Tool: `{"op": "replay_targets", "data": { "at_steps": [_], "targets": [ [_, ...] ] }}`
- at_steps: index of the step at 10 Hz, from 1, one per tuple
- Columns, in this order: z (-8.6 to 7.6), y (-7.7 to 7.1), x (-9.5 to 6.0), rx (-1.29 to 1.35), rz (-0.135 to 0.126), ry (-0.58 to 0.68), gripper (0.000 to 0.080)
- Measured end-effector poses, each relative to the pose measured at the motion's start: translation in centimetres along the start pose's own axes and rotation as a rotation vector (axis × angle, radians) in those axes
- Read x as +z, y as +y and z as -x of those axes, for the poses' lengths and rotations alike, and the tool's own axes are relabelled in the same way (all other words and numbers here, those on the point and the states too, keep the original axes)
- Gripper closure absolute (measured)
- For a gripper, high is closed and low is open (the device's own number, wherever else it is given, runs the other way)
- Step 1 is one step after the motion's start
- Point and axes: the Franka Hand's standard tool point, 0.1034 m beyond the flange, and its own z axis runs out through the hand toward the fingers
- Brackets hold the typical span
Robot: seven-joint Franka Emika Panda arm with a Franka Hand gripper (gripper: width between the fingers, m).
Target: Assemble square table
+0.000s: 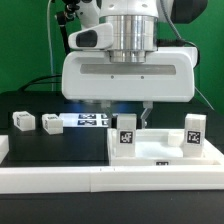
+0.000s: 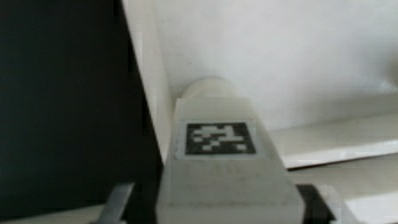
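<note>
Step in hand: grasping a leg for the square table. The gripper [image 1: 124, 116] sits top centre of the exterior view, fingers down over one upright leg [image 1: 127, 133] in the lower middle of the frame. In the wrist view the leg [image 2: 219, 138], tag facing the camera, fills the gap between the fingers [image 2: 121, 205]. The jaws look clamped on its two sides, with no gap showing.

The leg is at the left end of the tabletop [image 1: 160, 148], close to where the white meets the black table [image 1: 55, 150]. It still rests on the tabletop.

- A second leg [image 1: 193, 131] stands upright at the right of the frame, also on the tabletop.
- Two more legs [image 1: 22, 121] lie at the left on the table, near each other.
- The marker board [image 1: 88, 121] is flat behind, centre left.
- A rail [image 1: 100, 180] runs along the bottom of the frame.

Judgement: partway through the task, and the right leg looks attached already. The next move calls for a release that keeps the leg vertical on the tabletop. Risk: the leg tilts as the grip opens.
</note>
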Motion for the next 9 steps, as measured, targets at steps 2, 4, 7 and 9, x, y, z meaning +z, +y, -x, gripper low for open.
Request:
{"op": "replay_targets", "data": {
  "at_steps": [2, 4, 7, 9],
  "targets": [
    [-0.1, 0.4, 0.0, 0.081, 0.005, 0.002, 0.0509],
    [-0.2, 0.9, 0.0, 0.172, 0.010, 0.004, 0.0509],
    [-0.3, 1.3, -0.1, 0.246, 0.014, 0.007, 0.0345],
    [-0.3, 1.3, -0.1, 0.246, 0.014, 0.007, 0.0222]
  ]
}}
